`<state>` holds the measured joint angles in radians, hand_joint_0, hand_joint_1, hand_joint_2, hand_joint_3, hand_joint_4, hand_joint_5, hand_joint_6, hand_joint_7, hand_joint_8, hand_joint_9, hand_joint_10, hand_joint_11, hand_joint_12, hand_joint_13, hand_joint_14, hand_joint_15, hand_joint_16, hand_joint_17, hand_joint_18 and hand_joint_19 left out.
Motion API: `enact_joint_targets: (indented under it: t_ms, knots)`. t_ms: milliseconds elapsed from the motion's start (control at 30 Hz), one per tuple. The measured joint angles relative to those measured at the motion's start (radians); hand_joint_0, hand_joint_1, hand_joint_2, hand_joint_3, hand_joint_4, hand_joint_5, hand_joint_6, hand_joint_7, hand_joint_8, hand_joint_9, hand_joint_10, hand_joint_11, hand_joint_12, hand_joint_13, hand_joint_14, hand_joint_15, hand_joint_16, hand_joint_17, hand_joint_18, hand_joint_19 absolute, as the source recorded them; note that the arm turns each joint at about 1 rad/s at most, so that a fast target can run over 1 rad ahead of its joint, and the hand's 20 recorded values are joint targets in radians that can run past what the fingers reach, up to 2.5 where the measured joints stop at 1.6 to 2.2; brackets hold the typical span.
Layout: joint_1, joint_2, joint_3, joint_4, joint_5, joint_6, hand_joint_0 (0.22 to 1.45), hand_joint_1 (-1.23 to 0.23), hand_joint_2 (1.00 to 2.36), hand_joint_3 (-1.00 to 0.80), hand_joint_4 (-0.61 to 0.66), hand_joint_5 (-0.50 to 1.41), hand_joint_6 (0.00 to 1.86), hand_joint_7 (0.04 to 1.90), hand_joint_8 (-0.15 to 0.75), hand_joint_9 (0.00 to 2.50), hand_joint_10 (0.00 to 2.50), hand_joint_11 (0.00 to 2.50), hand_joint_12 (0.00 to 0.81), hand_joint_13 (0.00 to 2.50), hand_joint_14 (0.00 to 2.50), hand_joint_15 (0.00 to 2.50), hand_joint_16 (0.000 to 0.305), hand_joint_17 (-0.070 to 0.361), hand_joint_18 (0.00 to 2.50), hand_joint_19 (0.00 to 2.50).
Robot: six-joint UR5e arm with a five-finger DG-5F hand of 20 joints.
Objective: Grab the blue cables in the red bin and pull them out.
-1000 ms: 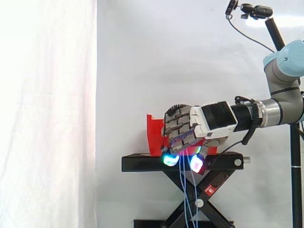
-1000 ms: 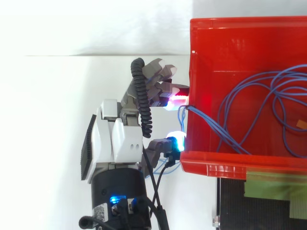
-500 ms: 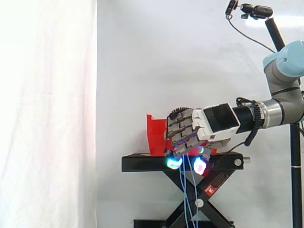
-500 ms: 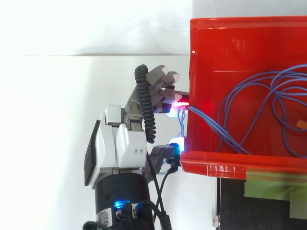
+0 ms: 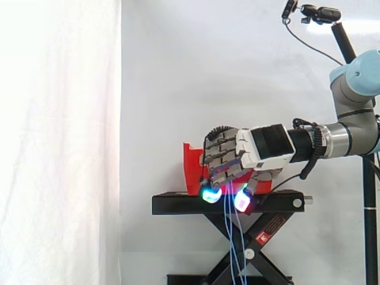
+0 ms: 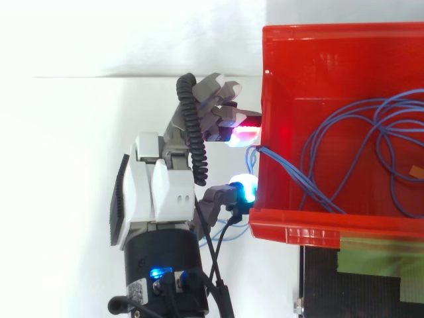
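We are at the grasping step. The hand [image 5: 255, 151] is just outside the red bin [image 6: 331, 40], close to its front wall. The bin sits on a black stand [image 5: 178, 203]. The fingers [image 6: 222, 116] are curled downward, and the thumb is curled too. Some strands of the blue cables [image 6: 318, 152] climb over the front wall and run down between the fingers and the thumb. So we think the fingers are open round those strands and do not hold them yet. Below the hand, the strands hang straight down in front of the stand.

Most of the cables are not out yet. They lie in big loops inside the bin, away from the hand.

What comes next, we think, is a long pull away from the bin, so the loops slide up and over the wall. The fingers need to squeeze tight first, or the thin strands may slip through. The loops cross each other, so they could tangle or snag on the rim and tug the bin along. A slow, steady pull looks safest.
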<state>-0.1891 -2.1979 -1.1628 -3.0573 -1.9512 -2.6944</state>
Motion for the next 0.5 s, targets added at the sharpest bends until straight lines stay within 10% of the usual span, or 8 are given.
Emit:
enact_joint_targets:
  t_ms: [500]
  knots:
    - [0.006,0.0,-0.001,0.017,0.003,0.0,0.73,-0.98,1.0,-1.0,0.09,0.91,0.01,0.76,0.235,0.91,0.03,0.79,0.331,0.7,0.02,0.49,0.047,0.107,0.49,0.44]
